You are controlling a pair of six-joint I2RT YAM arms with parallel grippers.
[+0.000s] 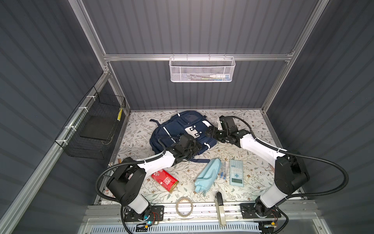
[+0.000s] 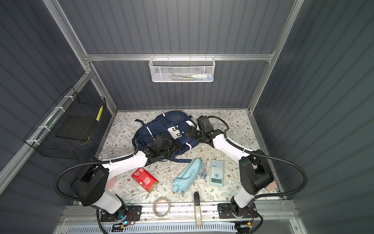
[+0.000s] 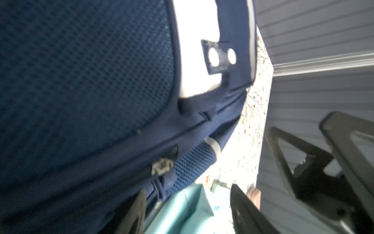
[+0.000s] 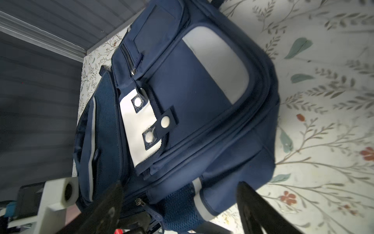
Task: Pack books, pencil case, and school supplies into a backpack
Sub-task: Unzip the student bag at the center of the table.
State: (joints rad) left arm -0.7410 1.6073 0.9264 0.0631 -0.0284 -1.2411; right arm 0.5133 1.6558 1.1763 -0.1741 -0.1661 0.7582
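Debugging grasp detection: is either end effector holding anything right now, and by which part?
Nothing is visibly held: left end effector and right end effector are both open at the backpack, neither closed on its fabric.

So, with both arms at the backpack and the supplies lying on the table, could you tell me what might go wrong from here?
1. The left gripper and right gripper both have open jaws near the lower end of the backpack; closing could catch loose fabric or mesh rather than the zip pull.
2. The pencil case lies close to that end, so tugging the bag may shove it into the clear packet and calculator.
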